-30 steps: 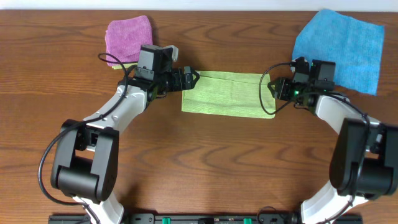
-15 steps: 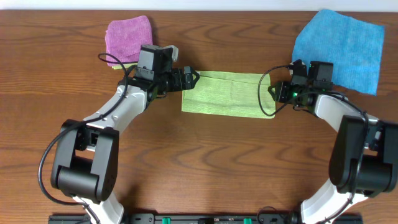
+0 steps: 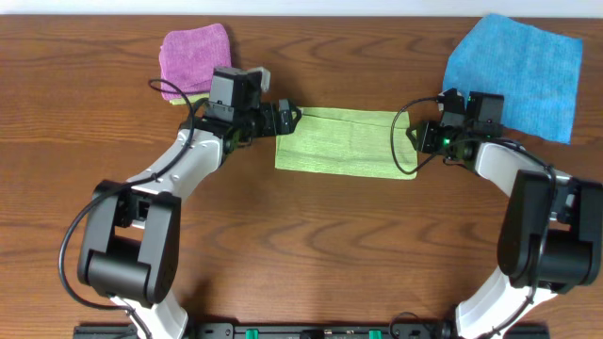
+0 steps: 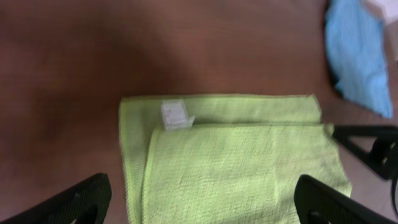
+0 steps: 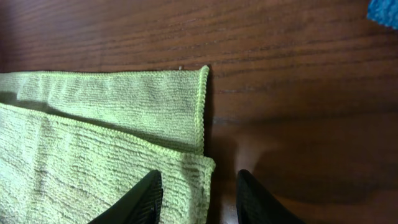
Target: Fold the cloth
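Observation:
The lime cloth (image 3: 344, 141) lies flat at the table's middle, folded over into a long rectangle. Its upper layer (image 4: 249, 162) stops short of the lower one, and the white tag (image 4: 174, 115) shows at the far left corner. My left gripper (image 3: 290, 120) is at the cloth's left end, wide open, with its fingers straddling the cloth's left edge. My right gripper (image 3: 415, 138) is at the right end, open. Its jaws (image 5: 198, 180) stand partly narrowed. One finger is over the cloth (image 5: 93, 143) and the other over bare wood, with the top layer's corner between them.
A bright blue cloth (image 3: 518, 71) lies spread at the back right, just behind the right arm. A pinkish-purple folded cloth (image 3: 195, 56) sits at the back left, behind the left wrist. Wood table (image 3: 320, 245) stretches toward the front.
The right gripper's jaws have narrowed around the cloth's right edge and shifted slightly. The left arm and the cloth have not moved.

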Controlling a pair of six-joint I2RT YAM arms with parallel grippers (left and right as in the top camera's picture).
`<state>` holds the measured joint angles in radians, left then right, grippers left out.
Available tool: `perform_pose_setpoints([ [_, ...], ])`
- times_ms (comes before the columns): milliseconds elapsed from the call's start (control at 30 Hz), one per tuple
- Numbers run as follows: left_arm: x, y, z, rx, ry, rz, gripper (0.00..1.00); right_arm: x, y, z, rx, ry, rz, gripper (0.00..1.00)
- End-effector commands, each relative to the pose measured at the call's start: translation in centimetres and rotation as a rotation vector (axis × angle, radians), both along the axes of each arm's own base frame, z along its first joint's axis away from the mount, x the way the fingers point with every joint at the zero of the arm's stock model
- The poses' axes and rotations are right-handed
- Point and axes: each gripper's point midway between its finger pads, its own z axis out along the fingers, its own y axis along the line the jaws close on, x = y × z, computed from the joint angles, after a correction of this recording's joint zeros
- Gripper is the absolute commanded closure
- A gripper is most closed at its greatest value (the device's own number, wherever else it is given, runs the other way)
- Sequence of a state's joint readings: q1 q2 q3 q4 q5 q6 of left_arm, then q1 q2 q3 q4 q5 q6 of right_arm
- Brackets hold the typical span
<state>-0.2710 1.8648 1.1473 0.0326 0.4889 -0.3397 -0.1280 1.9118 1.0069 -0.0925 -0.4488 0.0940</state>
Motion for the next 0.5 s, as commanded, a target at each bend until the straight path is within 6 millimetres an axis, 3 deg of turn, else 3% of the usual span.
perform_pose_setpoints([
  [0,1.0,-0.9,-1.4,0.013,-0.022,-0.019,0.04,0.5,-0.1,0.1,-0.003,-0.011,0.01,0.61],
  [267,1.0,-1.8,-5.4,-0.018,0.04,-0.041,0.0,0.4,0.2,0.2,0.015,-0.006,0.011,0.61],
  [467,2.7,-2.5,-3.3,-0.044,-0.044,-0.043,0.0,0.3,0.3,0.2,0.022,-0.004,0.014,0.62],
])
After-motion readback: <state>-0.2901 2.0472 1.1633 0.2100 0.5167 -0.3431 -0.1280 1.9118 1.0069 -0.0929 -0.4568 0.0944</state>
